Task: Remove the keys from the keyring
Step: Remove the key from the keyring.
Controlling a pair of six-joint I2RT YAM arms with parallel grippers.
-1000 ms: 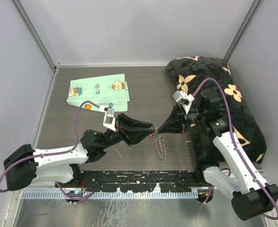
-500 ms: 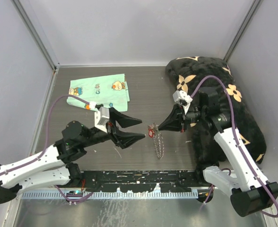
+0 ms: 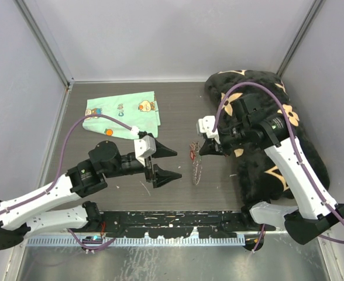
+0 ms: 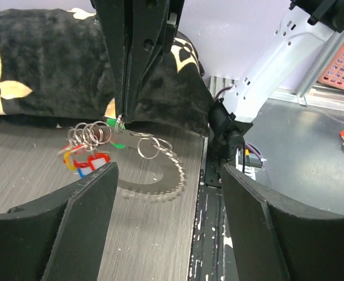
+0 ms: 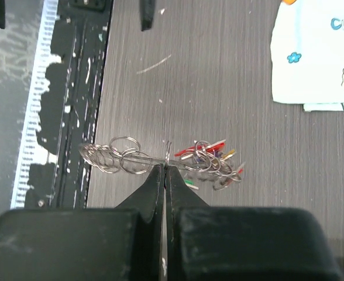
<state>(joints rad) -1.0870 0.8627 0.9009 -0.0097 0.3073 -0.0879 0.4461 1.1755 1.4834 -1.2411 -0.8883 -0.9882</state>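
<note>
Both arms have parted: left gripper point(image 3: 178, 163) now gapes wide off the keyring point(image 3: 196, 171), right gripper point(image 5: 164, 170) pinching it

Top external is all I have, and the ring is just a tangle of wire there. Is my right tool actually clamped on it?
Observer: Yes. The right wrist view shows the right tool shut on the keyring wire.
Operator: Where do the keys sit?
Observer: They bunch on one side of the pinch, with bare small rings on the other.
Operator: And my left tool?
Observer: In the left wrist view it is open. The keyring is framed ahead between its fingers, untouched.
</note>
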